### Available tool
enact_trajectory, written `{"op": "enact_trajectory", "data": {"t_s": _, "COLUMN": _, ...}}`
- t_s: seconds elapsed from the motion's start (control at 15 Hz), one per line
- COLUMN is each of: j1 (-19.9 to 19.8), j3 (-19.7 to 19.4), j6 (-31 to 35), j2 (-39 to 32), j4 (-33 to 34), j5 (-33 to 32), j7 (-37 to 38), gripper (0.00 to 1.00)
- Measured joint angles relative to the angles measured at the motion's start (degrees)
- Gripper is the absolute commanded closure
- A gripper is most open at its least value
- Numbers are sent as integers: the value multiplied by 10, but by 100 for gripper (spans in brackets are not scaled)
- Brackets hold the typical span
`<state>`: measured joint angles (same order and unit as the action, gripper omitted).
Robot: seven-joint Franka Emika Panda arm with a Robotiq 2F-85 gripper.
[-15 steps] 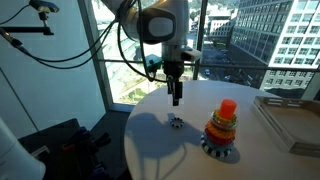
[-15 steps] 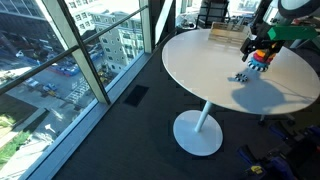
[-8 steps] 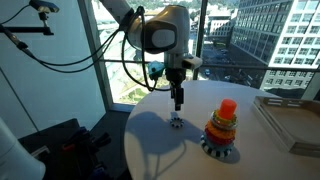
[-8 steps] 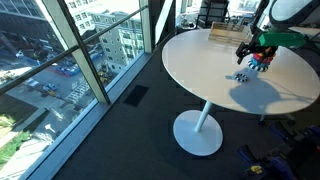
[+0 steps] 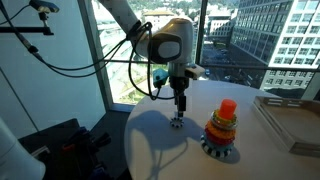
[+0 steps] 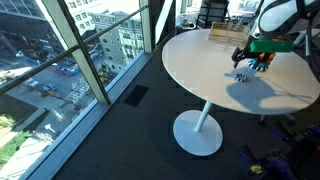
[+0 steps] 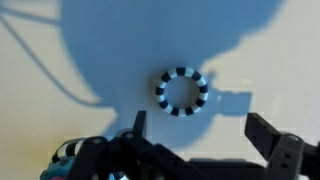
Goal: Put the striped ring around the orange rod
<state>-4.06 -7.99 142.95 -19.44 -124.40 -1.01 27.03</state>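
Observation:
The striped ring lies flat on the white round table, with dark and white stripes; it also shows in both exterior views. My gripper is open and empty, its fingers hanging just above the table, with the ring a little beyond the gap between them. In an exterior view the gripper points straight down over the ring. The orange rod tops the multicoloured stacking toy, which stands to the right of the ring.
A flat wooden tray lies at the table's right side and also shows at the far edge. Floor-to-ceiling windows stand behind the table. The table's edge is well away from the ring. A coloured bit of the toy shows at the wrist view's lower left.
My gripper has moved to the right and down toward the striped ring. The ring and the stacking toy have not moved.

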Motion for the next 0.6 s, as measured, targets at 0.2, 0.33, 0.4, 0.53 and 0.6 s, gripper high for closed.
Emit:
{"op": "enact_trajectory", "data": {"t_s": 0.2, "j1": 4, "j3": -6, "j6": 16, "j2": -23, "j4": 7, "j5": 0, "j7": 8, "gripper": 0}}
{"op": "enact_trajectory", "data": {"t_s": 0.33, "j1": 7, "j3": -9, "j6": 25, "j2": -36, "j4": 11, "j5": 0, "j7": 9, "gripper": 0}}
{"op": "enact_trajectory", "data": {"t_s": 0.4, "j1": 8, "j3": -10, "j6": 29, "j2": -41, "j4": 12, "j5": 1, "j7": 10, "gripper": 0}}
{"op": "enact_trajectory", "data": {"t_s": 0.53, "j1": 12, "j3": -11, "j6": 39, "j2": -49, "j4": 13, "j5": 5, "j7": 10, "gripper": 0}}
{"op": "enact_trajectory", "data": {"t_s": 0.6, "j1": 13, "j3": -11, "j6": 44, "j2": -53, "j4": 13, "j5": 9, "j7": 10, "gripper": 0}}
